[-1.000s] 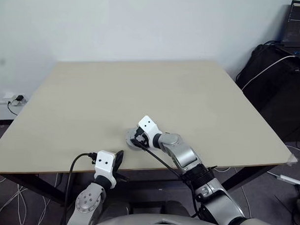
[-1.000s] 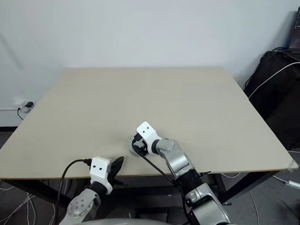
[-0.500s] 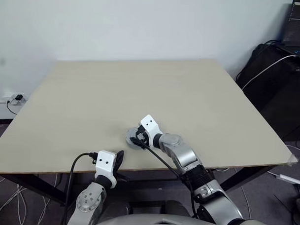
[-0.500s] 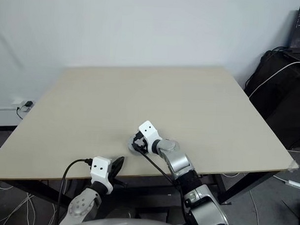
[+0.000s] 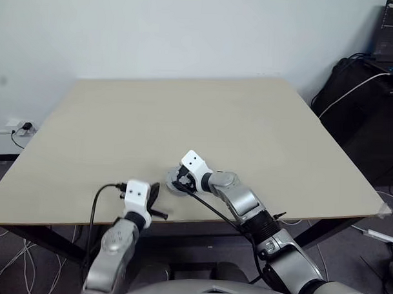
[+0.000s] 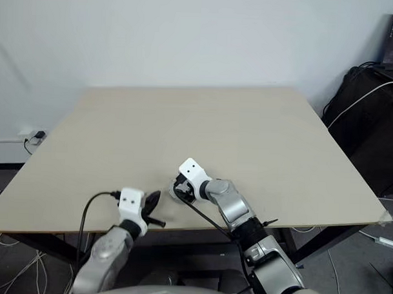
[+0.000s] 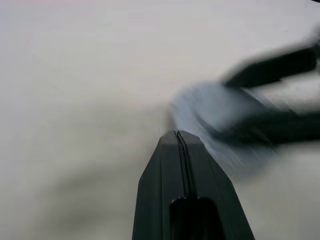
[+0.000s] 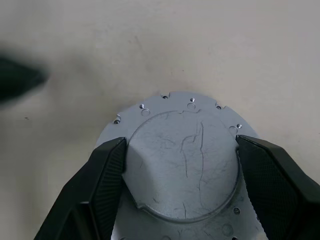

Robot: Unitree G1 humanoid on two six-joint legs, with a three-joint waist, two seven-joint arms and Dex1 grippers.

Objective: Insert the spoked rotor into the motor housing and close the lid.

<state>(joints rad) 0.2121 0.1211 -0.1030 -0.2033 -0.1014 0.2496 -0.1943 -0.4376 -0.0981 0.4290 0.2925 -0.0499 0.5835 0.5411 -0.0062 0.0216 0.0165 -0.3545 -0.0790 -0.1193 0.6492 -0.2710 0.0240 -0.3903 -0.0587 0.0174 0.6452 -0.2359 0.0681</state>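
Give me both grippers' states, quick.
Left gripper: shut, empty.
Right gripper: jaws wide, clamped on the smooth grey round metal lid.

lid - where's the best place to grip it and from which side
Grip the lid by its raised round cap, across the width, coming down from above: it sits on top of the motor housing, and the right gripper already has its jaws set on either side.

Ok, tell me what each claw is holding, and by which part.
Right claw grips the lid across its raised round hub. Left claw is shut on nothing.
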